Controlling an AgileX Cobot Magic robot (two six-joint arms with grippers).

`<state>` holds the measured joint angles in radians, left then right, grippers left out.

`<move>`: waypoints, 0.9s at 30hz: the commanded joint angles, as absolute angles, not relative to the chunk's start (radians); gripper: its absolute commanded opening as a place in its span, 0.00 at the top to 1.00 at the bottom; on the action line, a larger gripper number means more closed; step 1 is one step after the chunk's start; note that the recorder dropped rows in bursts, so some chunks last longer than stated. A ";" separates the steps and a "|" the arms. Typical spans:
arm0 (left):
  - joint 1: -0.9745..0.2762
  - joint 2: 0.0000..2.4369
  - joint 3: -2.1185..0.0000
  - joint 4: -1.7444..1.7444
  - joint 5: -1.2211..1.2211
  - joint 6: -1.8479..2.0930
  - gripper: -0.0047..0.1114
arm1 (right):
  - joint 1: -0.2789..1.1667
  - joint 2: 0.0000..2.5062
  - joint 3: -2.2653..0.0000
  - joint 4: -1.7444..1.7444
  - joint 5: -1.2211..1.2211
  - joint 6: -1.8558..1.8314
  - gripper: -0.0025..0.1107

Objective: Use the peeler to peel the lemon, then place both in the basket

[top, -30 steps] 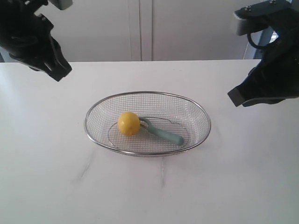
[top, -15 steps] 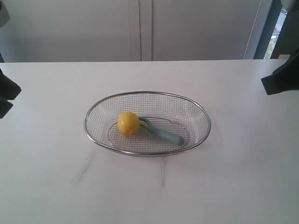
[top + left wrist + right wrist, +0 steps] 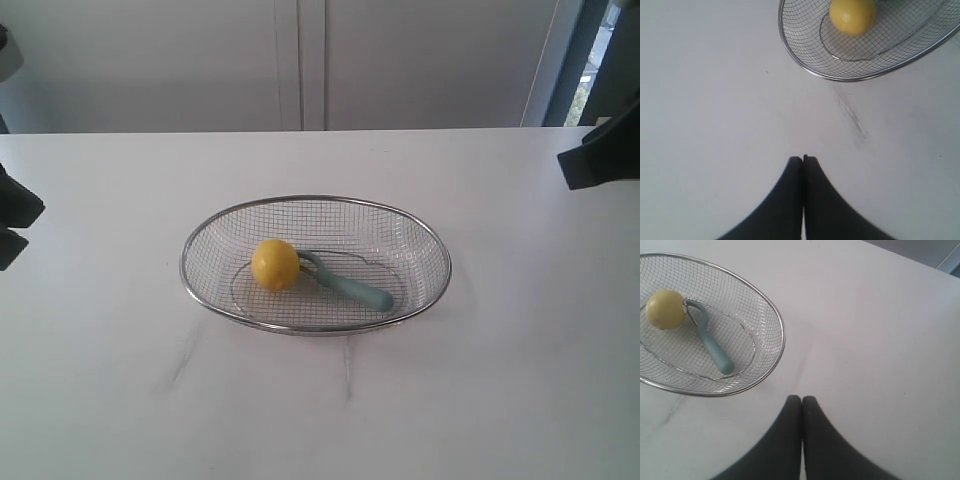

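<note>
Left jaws are pressing together, their dark tips meeting with nothing between them, and they are hanging over the bare white surface (image 3: 715,100). Right jaws are meeting in the same way and gripping nothing.

The lemon (image 3: 275,264) is sitting inside the basket (image 3: 315,198), on the mesh floor toward its left half in the exterior view. The peeler (image 3: 350,285) is lying flat on the mesh in the same basket. Its loop head is touching the lemon and its straight handle is running away from the fruit toward the basket's right end.

Neither thing is lying near either set of jaws. In the left wrist view the lemon is showing beyond the basket's rim, and a stretch of surface with a faint grey streak is separating that rim from the closed tips. In the right wrist view the rim is also lying apart from the tips. There the end of the peeler's handle is lying closer to them than the lemon, which is sitting at the basket's far side.

In the exterior view the left arm (image 3: 15,215) is showing only as a dark piece at the left edge and the right arm (image 3: 600,160) as one at the right edge. The basket is standing between them in the middle of the surface.
</note>
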<state>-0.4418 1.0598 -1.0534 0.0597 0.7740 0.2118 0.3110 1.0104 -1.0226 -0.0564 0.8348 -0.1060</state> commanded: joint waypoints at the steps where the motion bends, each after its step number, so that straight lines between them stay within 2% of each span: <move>1: -0.441 1.048 -1.047 0.057 0.777 0.198 0.96 | 0.307 1.005 -1.014 -0.062 0.822 -0.102 0.98; 19: -0.441 1.044 -1.047 0.057 0.777 0.198 0.96 | 0.307 1.005 -1.014 -0.057 0.822 -0.102 0.98; 27: -0.441 0.964 -1.047 0.087 0.786 0.186 0.96 | 0.307 1.005 -1.014 -0.057 0.822 -0.102 0.98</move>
<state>-0.4418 1.0030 -1.0534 0.0986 0.7717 0.2118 0.3110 1.0104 -1.0226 -0.0564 0.8348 -0.1042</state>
